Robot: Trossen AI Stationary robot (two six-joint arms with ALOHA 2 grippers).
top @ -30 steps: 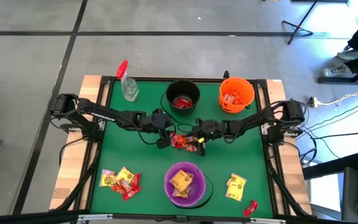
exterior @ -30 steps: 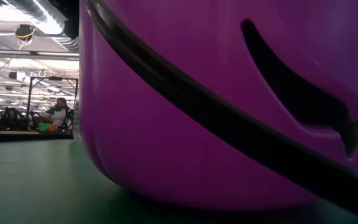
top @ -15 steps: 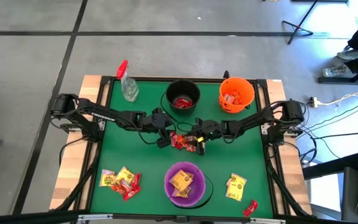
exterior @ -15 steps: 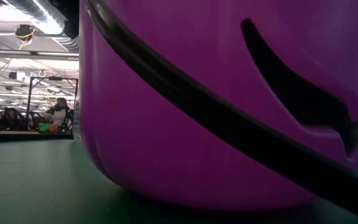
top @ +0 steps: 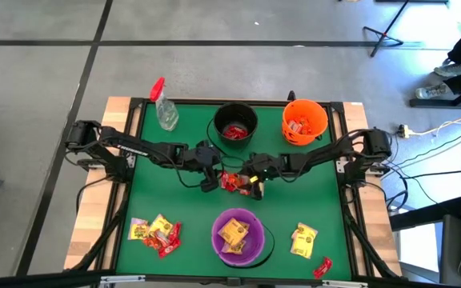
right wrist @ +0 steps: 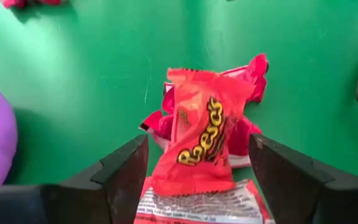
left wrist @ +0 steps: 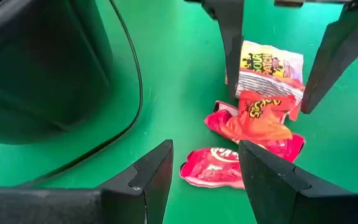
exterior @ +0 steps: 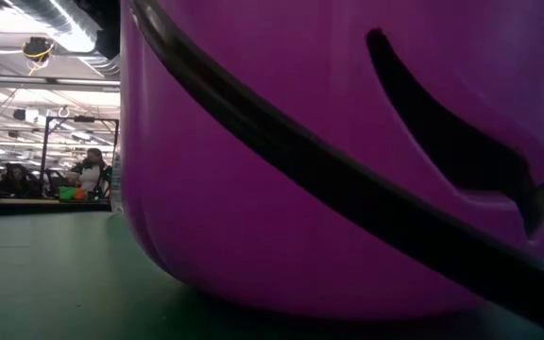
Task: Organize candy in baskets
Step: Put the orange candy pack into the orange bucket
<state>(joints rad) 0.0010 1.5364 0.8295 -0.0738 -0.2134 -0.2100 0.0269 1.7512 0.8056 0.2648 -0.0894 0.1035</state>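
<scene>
A small heap of candy [top: 232,182] lies mid-table: an orange packet [right wrist: 201,143] on top of red ones [left wrist: 213,168], with a yellow packet [left wrist: 271,64] beside them. My left gripper [left wrist: 205,152] is open, low, just left of the heap, and the red packet lies ahead of its fingers. My right gripper [right wrist: 199,146] is open, with its fingers on either side of the orange and yellow packets. The black bucket [top: 235,124] and the orange bucket [top: 303,120] stand at the far side, the purple bucket [top: 238,236] near. All three hold candy.
A clear spray bottle [top: 163,108] stands at the far left. More packets lie at the near left [top: 154,232] and near right [top: 303,240], and a red one [top: 322,268] by the near right corner. The black bucket's wire handle [left wrist: 132,93] lies on the mat beside my left gripper.
My right gripper has opened wider over the heap of candy. The left gripper and the packets have kept still.
</scene>
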